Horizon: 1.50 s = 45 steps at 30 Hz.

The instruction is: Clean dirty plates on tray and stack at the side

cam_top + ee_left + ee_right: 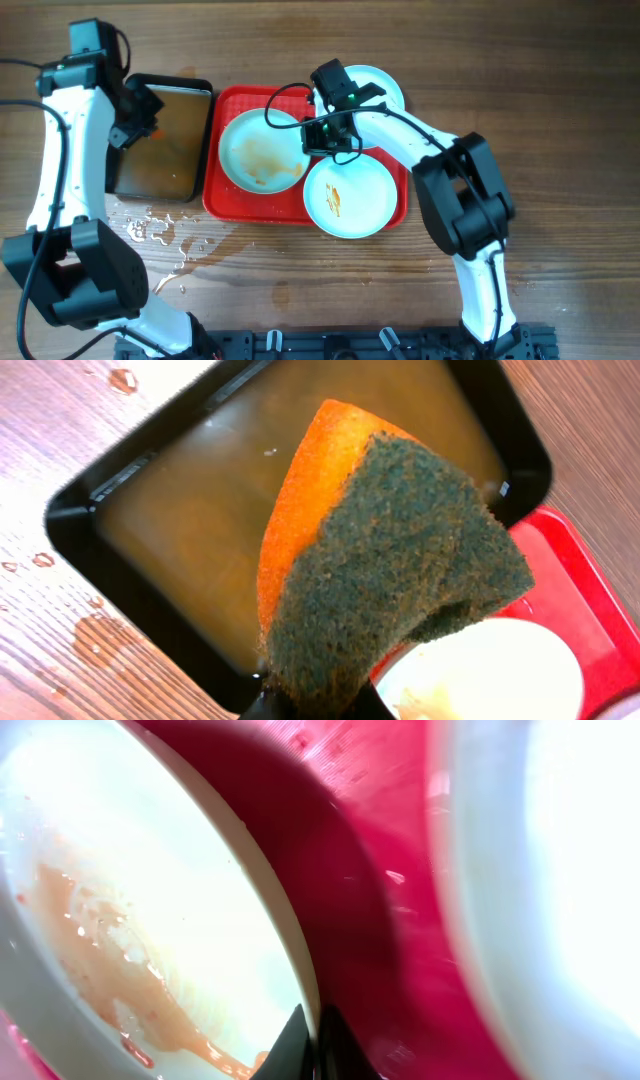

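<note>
Right gripper (315,1045) pinched closed at rim of sauce-smeared plate (262,150) on red tray (215,200); streaked plate (350,195) and third plate (385,88) beside it. Left gripper (310,705) clamps sponge (390,570) over black pan (170,520).

Large red rectangular plastic tray (216,203) flat, mid-tabletop. Three round pale-mint shallow plates on it: left plate (262,150) brown-smeared, front-right plate (350,200) orange-streaked and overhanging the rim, back-right plate (385,88) partly hidden.
</note>
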Tool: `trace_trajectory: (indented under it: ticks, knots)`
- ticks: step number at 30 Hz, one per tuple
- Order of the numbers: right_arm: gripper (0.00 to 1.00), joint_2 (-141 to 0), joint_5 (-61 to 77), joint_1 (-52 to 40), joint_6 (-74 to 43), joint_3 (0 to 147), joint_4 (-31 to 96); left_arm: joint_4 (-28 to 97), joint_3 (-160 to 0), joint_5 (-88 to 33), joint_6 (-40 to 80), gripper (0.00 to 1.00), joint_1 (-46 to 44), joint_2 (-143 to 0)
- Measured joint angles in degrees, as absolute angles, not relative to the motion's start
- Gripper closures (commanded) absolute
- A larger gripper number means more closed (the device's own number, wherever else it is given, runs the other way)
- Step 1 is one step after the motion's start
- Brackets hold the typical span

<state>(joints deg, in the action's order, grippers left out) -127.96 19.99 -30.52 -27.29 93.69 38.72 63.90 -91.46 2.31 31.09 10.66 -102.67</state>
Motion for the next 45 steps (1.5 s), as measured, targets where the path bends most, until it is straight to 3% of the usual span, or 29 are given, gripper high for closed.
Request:
trace_trajectory:
  ticks: [11, 22, 31, 39, 45]
  knots:
    - [0.96, -110.04, -13.76, -36.34, -18.87, 94.24, 42.87, 63.16, -91.46, -1.58, 28.56, 0.96, 11.38, -108.36]
    - [0.96, -109.16, -47.81, -50.65, -7.05, 94.54, 35.77, 58.83, -88.16, -2.92, 28.1, 0.96, 11.38, -109.95]
    - [0.96, -109.16, -64.23, -53.65, 2.07, 94.54, 27.03, 57.19, -86.43, -2.92, 28.08, 0.96, 11.38, -109.95]
    - [0.96, -109.16, -67.55, -53.63, 4.8, 94.59, 25.41, 56.6, -86.41, -3.42, 28.01, 0.96, 11.38, -109.95]
    - [0.96, -109.21, -45.82, -49.95, -9.06, 94.65, 39.38, 57.17, -85.17, -9.58, 25.39, 0.96, 11.22, -109.95]
